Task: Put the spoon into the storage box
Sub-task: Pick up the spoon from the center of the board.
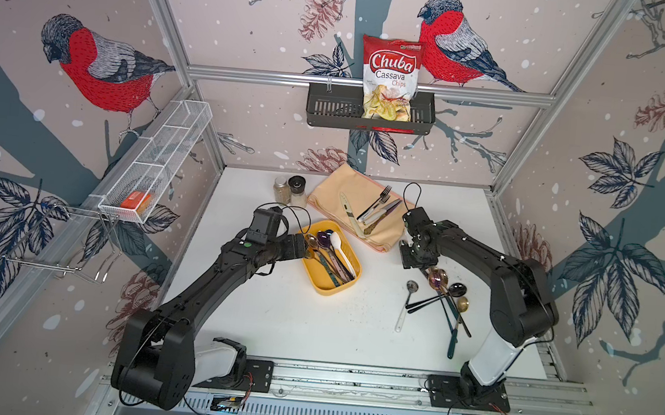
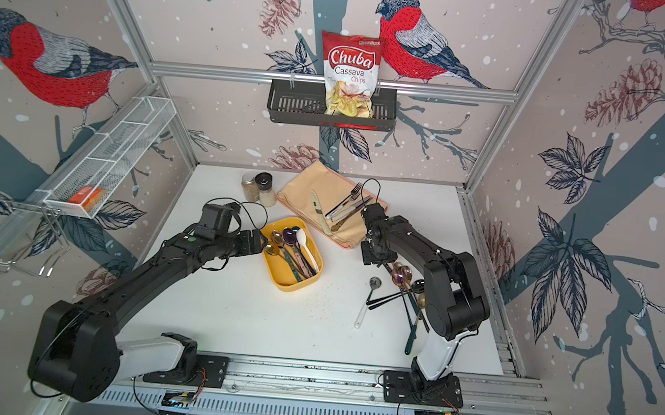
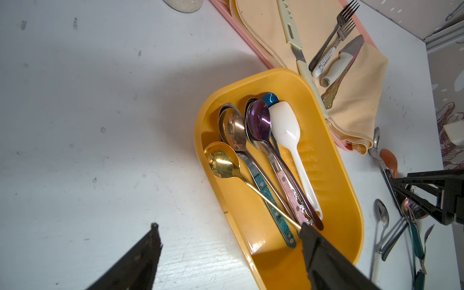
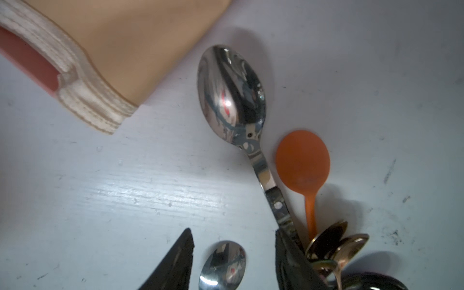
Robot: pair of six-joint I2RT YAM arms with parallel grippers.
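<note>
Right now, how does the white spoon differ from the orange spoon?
The white spoon lies in the storage box; the orange spoon lies on the table. The white spoon's bowl is long, the orange spoon's round. Both look plastic.

Shallow yellow box (image 1: 317, 280), rounded corners, laid flat at centre, long axis run from 11 to 5 o'clock, several spoons (image 1: 334, 258) laid lengthwise inside, bowls toward 11, loose spoons (image 1: 438, 277) heaped at its 3 o'clock
</note>
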